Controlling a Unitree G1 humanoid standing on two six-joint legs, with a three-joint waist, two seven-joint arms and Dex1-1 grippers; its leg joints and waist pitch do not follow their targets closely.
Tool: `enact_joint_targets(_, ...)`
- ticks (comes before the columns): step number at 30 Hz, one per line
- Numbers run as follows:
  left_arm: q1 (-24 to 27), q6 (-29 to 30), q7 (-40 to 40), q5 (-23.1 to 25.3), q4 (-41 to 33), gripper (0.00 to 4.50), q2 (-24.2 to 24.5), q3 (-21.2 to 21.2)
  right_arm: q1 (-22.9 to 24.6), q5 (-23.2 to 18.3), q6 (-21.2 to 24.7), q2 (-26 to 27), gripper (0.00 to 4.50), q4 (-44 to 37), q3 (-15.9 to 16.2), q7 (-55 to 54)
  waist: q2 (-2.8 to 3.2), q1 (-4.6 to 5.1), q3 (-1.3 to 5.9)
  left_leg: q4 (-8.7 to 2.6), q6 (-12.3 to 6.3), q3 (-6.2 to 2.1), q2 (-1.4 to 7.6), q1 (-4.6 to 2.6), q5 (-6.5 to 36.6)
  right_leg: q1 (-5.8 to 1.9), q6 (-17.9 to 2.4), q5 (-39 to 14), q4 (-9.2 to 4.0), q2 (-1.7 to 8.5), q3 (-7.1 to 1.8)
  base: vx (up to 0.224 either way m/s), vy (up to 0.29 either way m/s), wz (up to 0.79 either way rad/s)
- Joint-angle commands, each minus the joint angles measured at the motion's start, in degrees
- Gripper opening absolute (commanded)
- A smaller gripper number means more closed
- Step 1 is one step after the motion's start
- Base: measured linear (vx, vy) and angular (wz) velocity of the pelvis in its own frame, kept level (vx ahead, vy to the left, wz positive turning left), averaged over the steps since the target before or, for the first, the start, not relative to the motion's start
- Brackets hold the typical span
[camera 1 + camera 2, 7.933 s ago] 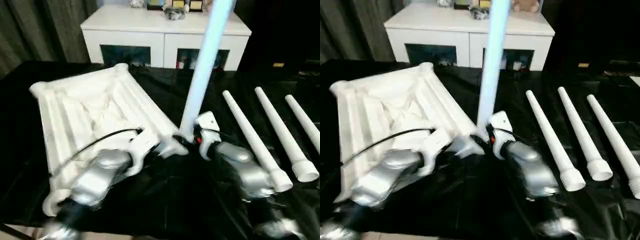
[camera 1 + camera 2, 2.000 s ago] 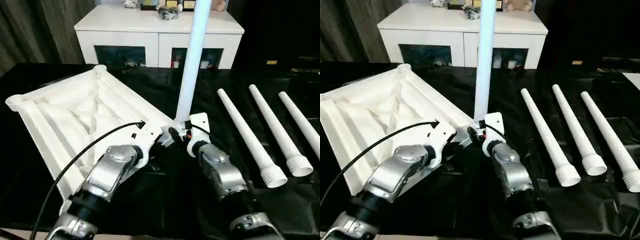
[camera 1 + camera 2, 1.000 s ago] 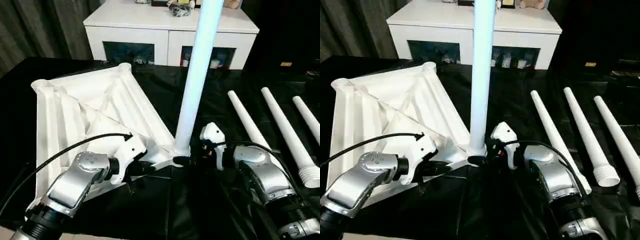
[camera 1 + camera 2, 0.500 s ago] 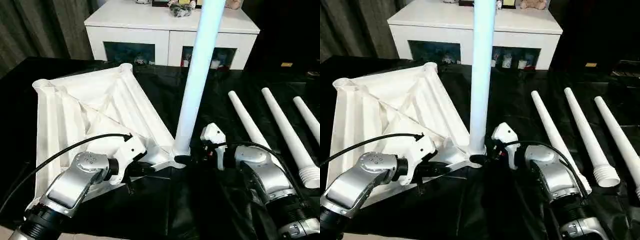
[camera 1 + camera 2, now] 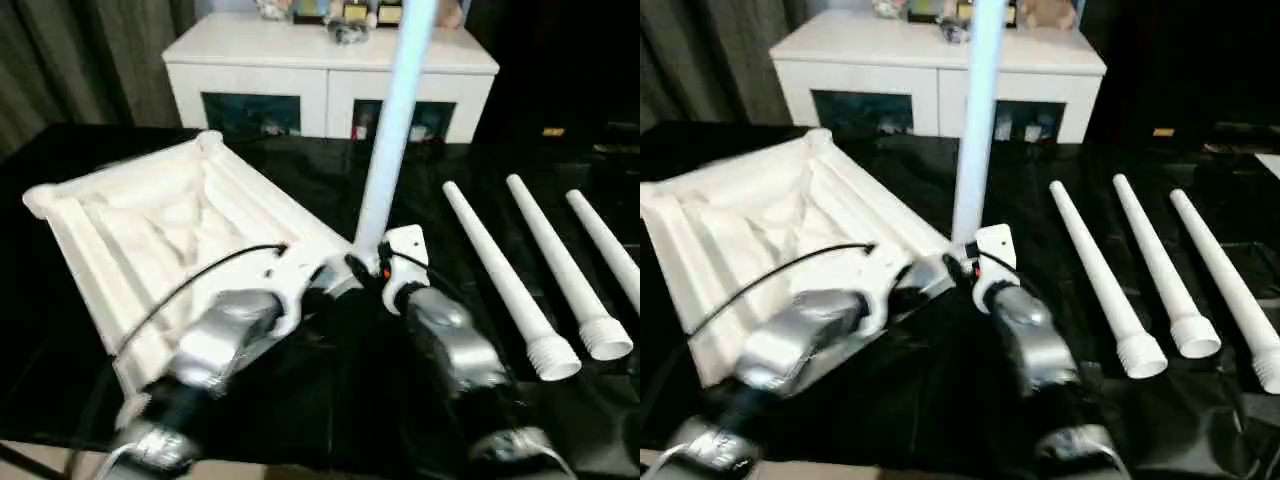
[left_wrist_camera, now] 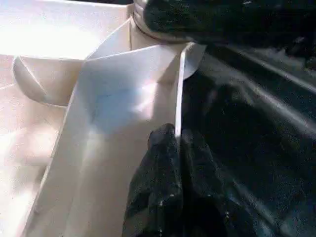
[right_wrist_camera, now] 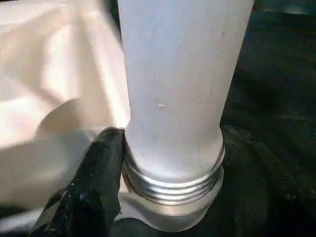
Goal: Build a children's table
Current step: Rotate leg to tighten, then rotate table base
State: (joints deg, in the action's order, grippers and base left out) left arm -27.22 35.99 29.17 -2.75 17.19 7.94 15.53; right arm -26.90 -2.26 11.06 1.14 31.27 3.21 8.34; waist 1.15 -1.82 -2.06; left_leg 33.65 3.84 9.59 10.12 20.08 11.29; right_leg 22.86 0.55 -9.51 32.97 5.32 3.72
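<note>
Your left gripper point(image 6: 173, 143) pinches the tabletop point(image 5: 150, 230) rim shut; the right gripper point(image 7: 163, 163) seemingly clasps the upright leg point(image 5: 392, 130) at its threads — light, stiff, slippery plastic, so grip low, tabletop's four-o'clock corner.

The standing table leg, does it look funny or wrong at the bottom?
A bit. The standing leg sits in the tabletop corner socket, but silver thread rings are exposed at its base, so it looks not fully screwed in.
</note>
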Motion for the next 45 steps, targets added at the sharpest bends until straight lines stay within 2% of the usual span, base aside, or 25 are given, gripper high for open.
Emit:
enact_joint_targets(1,-0.9,-2.9,-4.2,0.2,4.2,0.0,-1.3,-2.3,0.6,1.8,1.2,0.9,2.66,3.8,0.6,-3.3,-0.27,0.38,2.18,-4.97,1.36,-1.35,1.57,-0.75,27.4,-0.87,-3.6,-33.8,-6.02,2.39,-1.05,0.0,0.0,0.0)
enact_joint_targets(5,-1.7,-4.7,-3.4,1.2,5.4,0.0,-1.8,-1.0,0.2,1.2,0.2,1.2,2.66,3.6,-0.1,-3.1,-0.16,0.37,2.18,-5.22,0.74,-1.49,1.66,-0.69,28.2,-0.93,-2.8,-34.4,-6.31,2.6,-1.04,0.0,0.0,0.0)
enact_joint_targets(6,-1.7,-4.9,-3.3,1.1,5.4,0.0,-1.9,-1.1,0.4,1.0,0.1,1.1,3.21,3.1,-0.7,-3.4,-0.13,0.34,2.2,-5.31,0.63,-1.45,1.71,-0.7,28.1,-0.92,-2.9,-33.7,-6.38,2.58,-1.05,0.0,0.0,0.0)
enact_joint_targets(10,-1.6,-7.3,-2.3,1.9,5.8,0.0,-1.2,-0.1,1.0,1.3,-0.8,0.1,3.42,1.0,-1.1,-3.4,-0.18,0.12,2.26,-5.54,0.42,-1.3,1.86,-0.31,26.5,-1.09,-4.1,-30.6,-6.02,2.67,-1.39,0.0,0.0,0.0)
enact_joint_targets(11,-1.7,-9.2,-1.8,2.4,6.3,0.0,-1.0,0.5,1.2,1.6,-0.6,-0.2,3.78,0.0,-0.9,-3.7,-0.33,0.05,2.47,-5.62,0.17,-1.37,1.84,0.33,24.8,-1.63,-4.1,-29.8,-5.83,2.94,-1.42,0.0,0.0,0.0)
enact_joint_targets(14,-2.1,-13.4,-1.4,2.5,6.8,0.0,-1.3,0.2,3.5,2.7,1.5,-1.9,3.78,-6.4,0.6,-2.5,-0.56,-0.38,2.44,-5.37,-0.27,-0.89,1.84,-0.19,23.1,-1.07,-4.3,-29.1,-5.94,2.78,-1.8,0.0,0.0,0.0)
enact_joint_targets(16,-2.2,-13.3,-0.6,0.6,5.5,0.44,-2.0,-1.4,5.8,3.1,3.0,-3.3,3.81,-11.3,1.3,-0.9,-0.62,-0.44,2.58,-5.44,-0.49,-0.86,1.94,0.11,21.5,-1.43,-4.8,-27.4,-5.62,2.82,-1.86,0.0,0.0,0.0)
enact_joint_targets(18,-2.2,-13.2,-0.2,-0.3,4.7,0.55,-2.2,-2.3,7.0,3.1,3.6,-3.9,3.81,-13.5,1.5,-0.1,-0.48,-0.95,2.68,-5.37,-0.84,-0.64,2.15,0.06,19.3,-1.31,-5.8,-24.1,-5.35,2.77,-2.1,0.0,0.0,0.0)
enact_joint_targets(20,-1.9,-12.1,1.9,-3.2,0.9,0.82,-2.3,-4.2,9.6,3.1,5.7,-5.4,3.81,-18.5,2.5,1.9,-0.3,-1.13,2.84,-5.5,-0.63,-0.75,2.54,0.77,16.7,-2.03,-7.7,-18.5,-4.53,2.77,-2.08,0.0,0.0,0.0)
enact_joint_targets(22,-1.6,-11.9,2.9,-4.3,-1.3,0.82,-1.8,-4.8,10.5,2.8,6.5,-5.8,3.81,-20.0,2.9,2.5,-0.37,-1.0,2.8,-5.46,-0.74,-0.58,2.49,0.7,16.9,-1.8,-8.6,-17.2,-4.41,2.59,-2.08,0.0,0.0,0.0)
enact_joint_targets(23,-1.2,-11.2,3.6,-5.3,-4.1,0.92,-1.1,-5.6,11.0,2.5,7.3,-6.1,3.81,-20.9,3.2,3.2,0.07,-1.05,2.9,-5.35,-0.62,-0.6,2.44,0.69,17.1,-1.9,-9.2,-16.7,-4.21,2.68,-2.11,0.055,-0.008,0.0)
enact_joint_targets(24,-0.9,-10.9,3.9,-5.9,-5.9,0.97,-0.4,-6.2,11.5,2.3,8.0,-6.3,3.81,-21.7,3.5,3.6,0.1,-1.05,3.0,-5.26,-0.53,-0.62,2.49,0.64,16.4,-1.96,-9.7,-15.3,-4.08,2.68,-2.14,0.055,-0.008,0.0)
enact_joint_targets(27,-0.3,-9.5,3.9,-6.9,-9.2,1.29,1.1,-7.9,12.0,1.9,9.0,-6.6,3.81,-22.5,3.8,4.2,0.18,-0.7,3.38,-4.53,-1.78,-0.42,2.22,1.11,9.7,-2.52,-12.5,-4.6,-2.69,2.31,-2.1,0.066,-0.008,-0.02)
enact_joint_targets(28,0.4,-8.6,0.2,-5.6,-11.2,1.32,4.2,-11.9,12.4,1.9,10.6,-7.0,3.81,-23.6,4.5,5.3,0.53,-0.72,3.5,-4.29,-1.98,-0.42,2.14,1.04,8.5,-2.61,-13.0,-2.5,-2.34,2.21,-2.1,0.066,-0.005,-0.03)
enact_joint_targets(29,0.8,-8.7,-2.1,-4.7,-11.5,1.49,5.9,-14.5,12.6,2.0,11.1,-7.3,3.81,-23.9,5.0,6.0,0.16,-0.39,3.64,-3.9,-2.94,-0.43,1.91,1.42,5.5,-2.97,-13.6,2.2,-1.76,2.09,-2.1,0.061,-0.008,-0.03)
enact_joint_targets(30,1.0,-8.8,-3.6,-4.1,-11.6,1.63,7.0,-16.2,12.7,2.1,11.4,-7.6,3.81,-24.2,5.3,6.5,0.19,-0.28,3.7,-3.73,-3.42,-0.38,1.74,1.39,4.3,-2.99,-13.9,3.8,-1.6,2.04,-2.1,0.061,-0.008,-0.03)
enact_joint_targets(31,1.1,-9.6,-5.5,-3.3,-11.3,1.63,7.8,-17.8,12.8,2.3,11.7,-7.7,3.81,-24.3,5.7,6.8,0.38,-0.32,3.86,-3.39,-4.7,-0.18,1.73,0.96,2.7,-2.83,-14.6,5.5,-1.53,2.07,-2.07,0.0,0.0,0.0)
enact_joint_targets(32,1.3,-10.5,-7.9,-2.3,-10.8,1.73,8.9,-19.9,12.8,2.4,12.1,-7.9,3.81,-24.5,6.1,7.3,0.56,-0.43,3.77,-3.34,-4.92,-0.12,1.79,0.82,2.8,-2.63,-15.0,5.2,-1.56,1.96,-2.05,0.0,0.0,0.0)
enact_joint_targets(33,2.0,-12.0,-12.9,-0.3,-9.5,1.73,12.2,-25.1,13.1,2.5,13.6,-8.2,3.81,-25.2,7.2,8.5,0.29,-0.48,3.63,-3.5,-5.03,-0.2,1.91,0.99,3.8,-2.9,-15.1,3.7,-1.56,2.0,-1.96,0.0,0.0,0.0)
enact_joint_targets(35,3.9,-12.3,-17.4,3.1,-8.7,2.0,17.2,-28.8,13.3,2.4,15.4,-8.5,3.81,-26.0,8.2,9.4,0.42,-0.11,3.38,-3.87,-4.25,-0.35,1.94,1.25,5.7,-3.09,-13.4,-0.2,-1.7,1.88,-1.84,0.0,0.0,0.0)
enact_joint_targets(36,4.1,-12.2,-17.7,3.3,-8.7,2.0,17.5,-29.1,13.3,2.4,15.5,-8.5,3.81,-26.1,8.3,9.5,0.58,-0.17,3.4,-3.9,-3.71,-0.38,2.13,0.87,6.5,-2.84,-13.0,-1.7,-1.82,1.89,-1.84,0.0,0.0,0.0)
enact_joint_targets(37,6.9,-10.7,-19.7,5.6,-8.3,2.0,21.5,-31.9,13.5,2.8,15.9,-8.6,3.81,-26.2,9.0,9.7,0.32,-0.22,3.17,-3.94,-2.0,-0.21,2.37,0.44,9.1,-2.33,-12.7,-5.0,-2.11,1.72,-1.99,0.0,0.0,0.0)
enact_joint_targets(39,9.4,-8.8,-20.6,6.7,-8.4,2.0,24.2,-33.7,13.4,2.9,16.2,-8.7,3.81,-26.1,9.4,9.9,0.7,-0.4,2.69,-4.55,-0.45,-0.27,2.49,0.26,12.5,-1.9,-11.6,-10.0,-2.38,1.71,-2.09,0.0,0.0,0.0)
enact_joint_targets(41,12.9,-6.5,-21.1,7.8,-8.6,2.0,27.1,-36.2,13.3,3.0,16.8,-9.0,3.81,-26.1,10.0,10.5,0.69,-0.57,2.43,-4.86,1.08,-0.31,2.62,-0.19,16.2,-1.37,-10.5,-14.2,-2.76,1.7,-2.25,0.0,0.0,0.0)
enact_joint_targets(45,16.3,-4.4,-20.7,8.5,-8.2,2.0,28.8,-37.1,13.2,3.0,17.4,-9.3,3.81,-25.9,10.5,11.2,0.84,-1.3,2.28,-5.03,2.94,-0.33,2.68,-0.97,20.4,-0.47,-9.7,-15.6,-3.25,1.6,-2.58,0.0,0.0,0.0)
